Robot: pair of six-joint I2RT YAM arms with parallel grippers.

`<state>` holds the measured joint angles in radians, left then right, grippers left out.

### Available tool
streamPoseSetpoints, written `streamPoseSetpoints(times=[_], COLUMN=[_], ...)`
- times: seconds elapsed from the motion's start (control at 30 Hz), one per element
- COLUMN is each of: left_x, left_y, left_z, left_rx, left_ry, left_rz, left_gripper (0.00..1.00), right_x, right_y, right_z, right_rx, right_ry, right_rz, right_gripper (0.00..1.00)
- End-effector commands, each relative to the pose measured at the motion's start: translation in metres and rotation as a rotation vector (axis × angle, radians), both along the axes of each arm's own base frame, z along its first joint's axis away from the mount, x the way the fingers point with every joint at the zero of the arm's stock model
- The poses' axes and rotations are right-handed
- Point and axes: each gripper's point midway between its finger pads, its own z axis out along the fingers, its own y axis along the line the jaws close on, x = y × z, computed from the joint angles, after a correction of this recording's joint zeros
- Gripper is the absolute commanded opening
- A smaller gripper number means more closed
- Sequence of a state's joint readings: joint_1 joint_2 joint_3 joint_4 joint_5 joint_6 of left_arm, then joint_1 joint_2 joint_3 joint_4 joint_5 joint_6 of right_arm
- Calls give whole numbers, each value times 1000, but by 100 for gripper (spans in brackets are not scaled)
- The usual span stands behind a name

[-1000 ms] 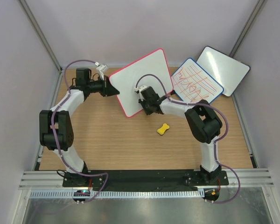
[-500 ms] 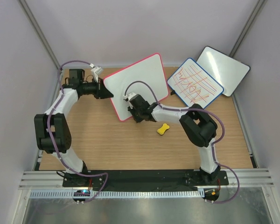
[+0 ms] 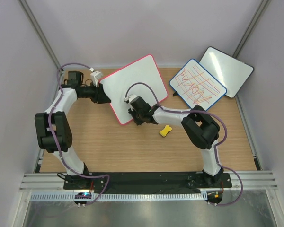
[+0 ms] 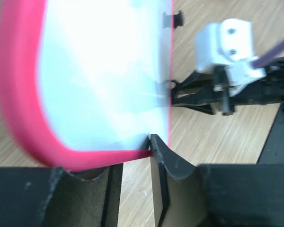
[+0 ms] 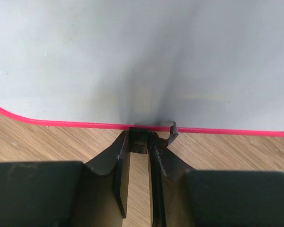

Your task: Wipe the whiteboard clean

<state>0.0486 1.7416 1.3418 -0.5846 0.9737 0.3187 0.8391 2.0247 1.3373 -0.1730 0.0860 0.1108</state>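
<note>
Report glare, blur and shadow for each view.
Left wrist: glare washes out the whiteboard, its frame blurred close to the lens. Right wrist: sharp, a grey shadow streaks the board above the right hand. Top external: even light, sharp throughout.

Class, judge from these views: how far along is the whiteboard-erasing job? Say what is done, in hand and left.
Done: the large red-pink-framed whiteboard shows a blank white face, no marks visible. In hand: the left gripper is letting go of its left edge, the right gripper pinches its near edge. Left: probably only setting it down; the yellow bone-shaped piece lies loose on the wooden table.
</note>
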Motion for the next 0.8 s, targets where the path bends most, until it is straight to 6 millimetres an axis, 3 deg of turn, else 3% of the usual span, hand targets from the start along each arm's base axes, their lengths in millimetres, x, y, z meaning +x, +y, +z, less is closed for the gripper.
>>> streamPoseSetpoints(times=[0.0,0.23,0.73,0.77], left_x=[0,1,-2,0], left_y=[12,10,14,19], left_z=[-15,-14,-1,0], left_rx=[61,50,81,113], left_ry=[15,-18,-84,-100], left_rz=[-2,-15,1,23], left_gripper=[29,31,87,99], right_x=[-13,-13,-13,-12], right_y=[41,41,41,40], right_z=[6,4,-7,-8], right_rx=[114,120,117,118], right_ry=[27,27,38,42], right_rz=[79,73,54,49], right_gripper=[1,1,1,1])
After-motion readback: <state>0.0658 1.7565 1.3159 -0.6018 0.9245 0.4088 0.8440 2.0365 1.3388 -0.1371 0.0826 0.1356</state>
